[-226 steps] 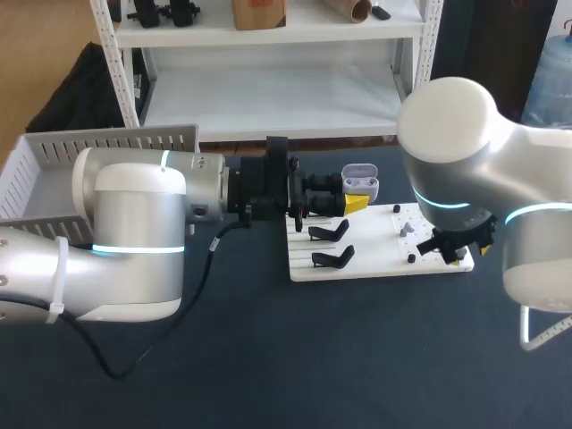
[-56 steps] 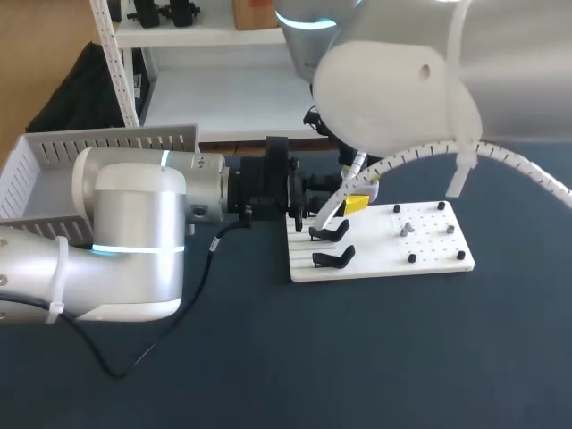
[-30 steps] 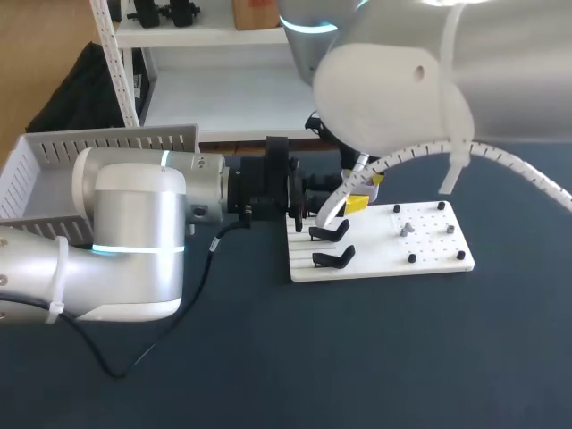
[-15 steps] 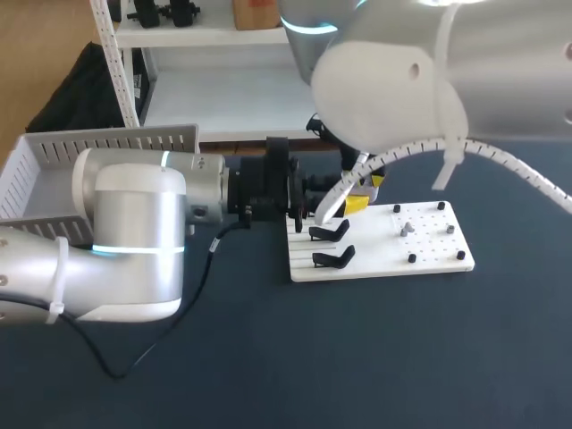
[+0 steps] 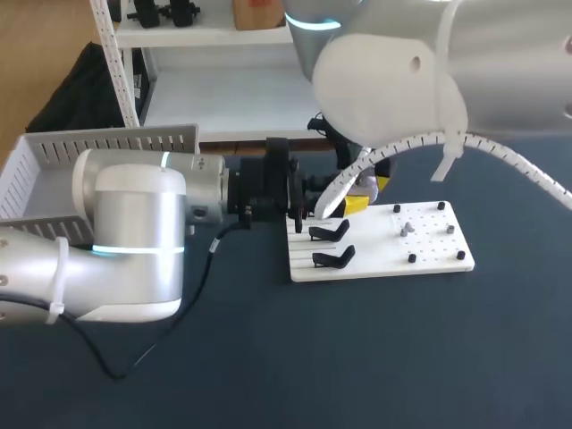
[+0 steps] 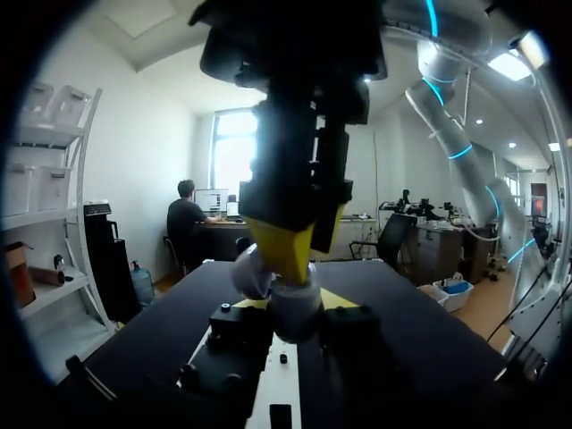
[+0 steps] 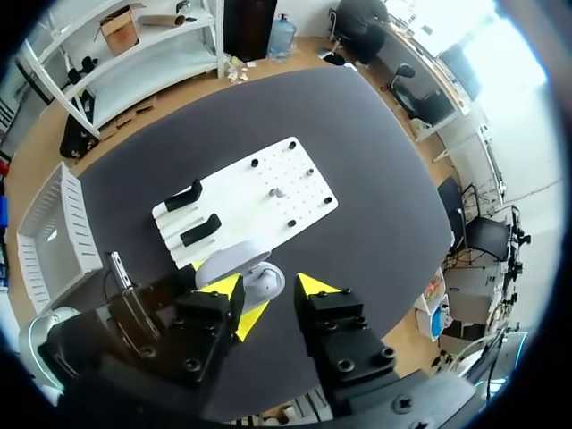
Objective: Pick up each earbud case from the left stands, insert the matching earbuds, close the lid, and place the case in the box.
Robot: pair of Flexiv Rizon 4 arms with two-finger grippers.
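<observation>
Earbud case, small, white, rounded plastic [image 7: 243, 268], held clear of the dark worktop [image 5: 375, 357], just over the far left corner of a flat white pegged board [image 5: 433, 243].

The left claw [image 6: 290, 313] reaches in sideways from the left and is clamped on the case from 2 sides. It seems to act as a vice, steadying the case so that the other arm can work on it from above.

The right claw [image 7: 268, 288] hangs straight down over the case, very close to it. That stance would suit dropping in an earbud or pressing the lid. Whether this claw has anything in its grip I cannot tell, nor whether the lid is up or down.

2 black forked stands [image 5: 331, 232] on the board's left part are bare.

The white slatted plastic box [image 5: 45, 170], where the case is meant to end up, sits at the worktop's far left. It lies behind the left arm and well apart from the case.
</observation>
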